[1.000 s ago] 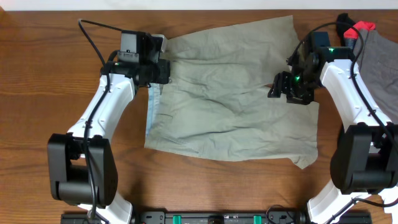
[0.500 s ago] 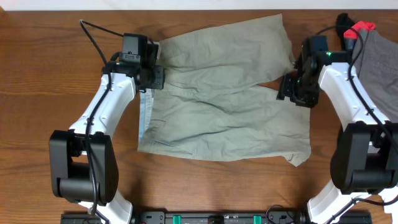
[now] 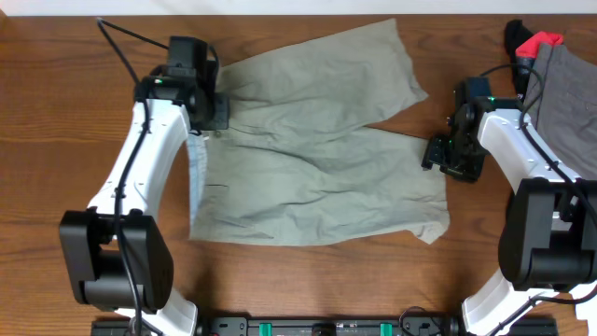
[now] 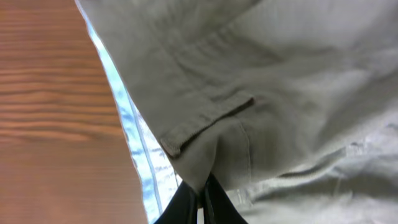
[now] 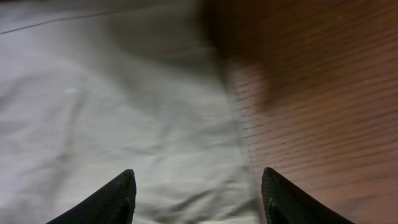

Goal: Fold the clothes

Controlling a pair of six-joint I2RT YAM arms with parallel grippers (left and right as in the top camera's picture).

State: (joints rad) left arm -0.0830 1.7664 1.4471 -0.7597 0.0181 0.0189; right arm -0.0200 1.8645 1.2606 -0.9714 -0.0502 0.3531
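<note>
The khaki shorts point(image 3: 317, 159) lie spread flat on the wooden table, waistband to the left with its pale blue lining point(image 3: 196, 177) showing, legs to the right. My left gripper point(image 3: 213, 119) is shut on the waistband's far end. In the left wrist view its black fingers point(image 4: 186, 208) pinch a fold of khaki cloth point(image 4: 261, 93) beside the blue lining point(image 4: 134, 149). My right gripper point(image 3: 440, 161) hovers open over the near leg's hem. In the right wrist view its gripper point(image 5: 196, 199) has one tip over the cloth point(image 5: 124, 106) and the other over bare wood point(image 5: 323, 93).
A darker grey garment point(image 3: 569, 93) lies at the table's right edge, with a black and red cloth point(image 3: 534, 42) behind it. The table's far edge point(image 3: 280, 11) runs just beyond the shorts.
My left gripper has dragged the waistband left and slightly nearer, so the shorts slid left and now lie flatter. My right gripper stayed open and moved nearer and rightward, off the crotch to the leg hem.
</note>
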